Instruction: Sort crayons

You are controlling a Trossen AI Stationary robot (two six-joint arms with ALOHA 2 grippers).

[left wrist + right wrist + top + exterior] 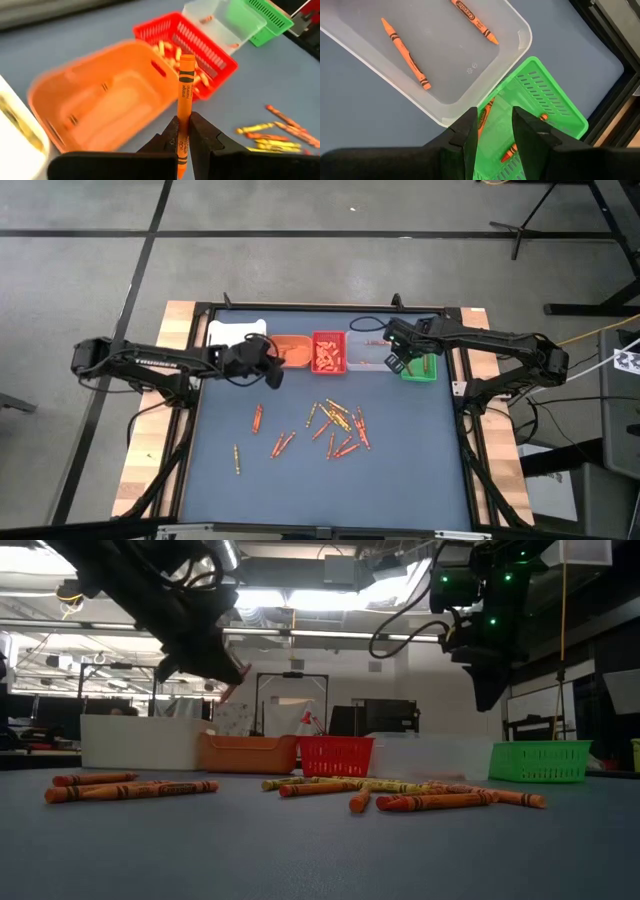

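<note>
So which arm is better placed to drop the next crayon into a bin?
The left: its gripper is shut on an orange crayon beside the orange bin. The right gripper is empty above the green bin.

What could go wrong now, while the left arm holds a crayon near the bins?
The left end effector grips the orange crayon only at its lower end, so the crayon might tilt or slip. The orange bin and the red bin stand side by side, so a release a little off could drop it into the wrong one. The right end effector hangs open over the green bin and could bump its rim.
</note>
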